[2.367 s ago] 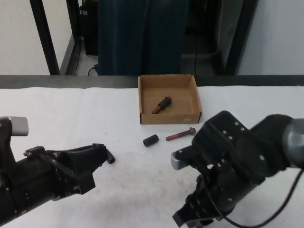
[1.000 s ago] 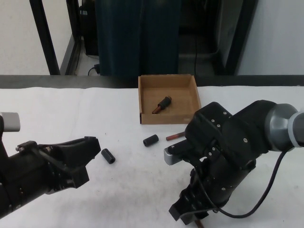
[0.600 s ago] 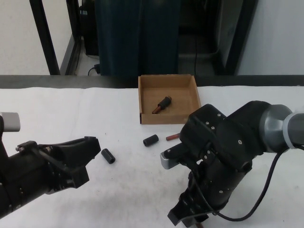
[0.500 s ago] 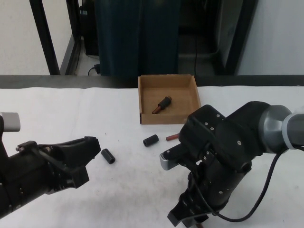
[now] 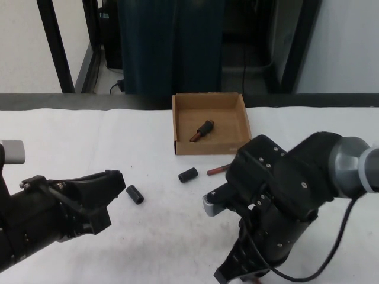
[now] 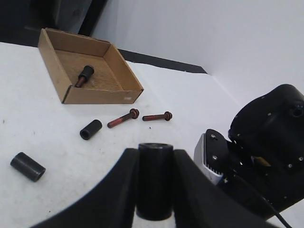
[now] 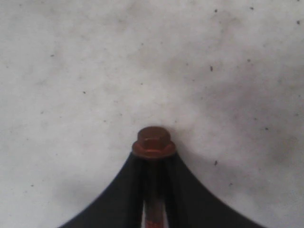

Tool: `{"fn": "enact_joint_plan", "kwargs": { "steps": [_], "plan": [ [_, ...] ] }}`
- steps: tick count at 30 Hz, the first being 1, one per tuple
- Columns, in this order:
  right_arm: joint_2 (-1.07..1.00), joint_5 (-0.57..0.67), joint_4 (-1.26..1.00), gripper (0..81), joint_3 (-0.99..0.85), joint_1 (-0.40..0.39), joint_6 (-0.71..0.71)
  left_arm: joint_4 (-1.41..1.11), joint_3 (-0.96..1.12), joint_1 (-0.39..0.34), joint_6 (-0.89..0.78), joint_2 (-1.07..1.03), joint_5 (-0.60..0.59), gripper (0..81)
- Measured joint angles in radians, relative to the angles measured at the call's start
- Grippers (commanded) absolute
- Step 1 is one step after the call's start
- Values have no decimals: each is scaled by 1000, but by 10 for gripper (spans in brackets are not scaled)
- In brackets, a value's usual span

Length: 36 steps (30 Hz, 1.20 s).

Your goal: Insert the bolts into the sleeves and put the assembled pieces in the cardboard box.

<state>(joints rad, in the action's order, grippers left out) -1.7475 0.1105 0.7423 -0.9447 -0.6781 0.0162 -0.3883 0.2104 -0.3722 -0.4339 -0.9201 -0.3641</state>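
A black sleeve (image 6: 154, 190) is clamped between the fingers of the left gripper (image 6: 155, 161), and a red bolt (image 7: 153, 141) is pinched in the right gripper (image 7: 154, 164), head outward, over the white bench (image 7: 71, 71). One assembled piece (image 5: 203, 129) is held in the cardboard box (image 5: 213, 145) at the bench's 12 o'clock. At the box's 6 o'clock a loose bolt (image 5: 217, 170) is seen, at 7 o'clock a near sleeve (image 5: 188, 174), and farther along a far sleeve (image 5: 135, 194).

Colour reference
You see black cylindrical sleeves (image 6: 90, 129), reddish-brown metal bolts (image 6: 122, 118), a plain tan cardboard box (image 6: 102, 96), and a white, dark-speckled bench cover (image 7: 95, 71).
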Motion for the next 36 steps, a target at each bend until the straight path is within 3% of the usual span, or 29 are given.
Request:
{"fn": "enact_joint_plan", "kwargs": {
  "steps": [10,19,23,28,36],
  "plan": [
    [49,10,-41,3,-40,-11,-16,0,0,0,0,0,0,8],
    [121,1,-320,3,-181,-11,-16,30,0,-14,91,0,44,8],
    [132,-11,-511,3,-205,-23,-16,21,0,-75,137,0,80,8],
    [140,-171,-849,3,-168,-98,-121,-49,-8,-188,222,0,130,8],
    [185,-353,-1202,3,-92,-225,-230,-90,-8,-191,262,-41,288,8]
  ]
}}
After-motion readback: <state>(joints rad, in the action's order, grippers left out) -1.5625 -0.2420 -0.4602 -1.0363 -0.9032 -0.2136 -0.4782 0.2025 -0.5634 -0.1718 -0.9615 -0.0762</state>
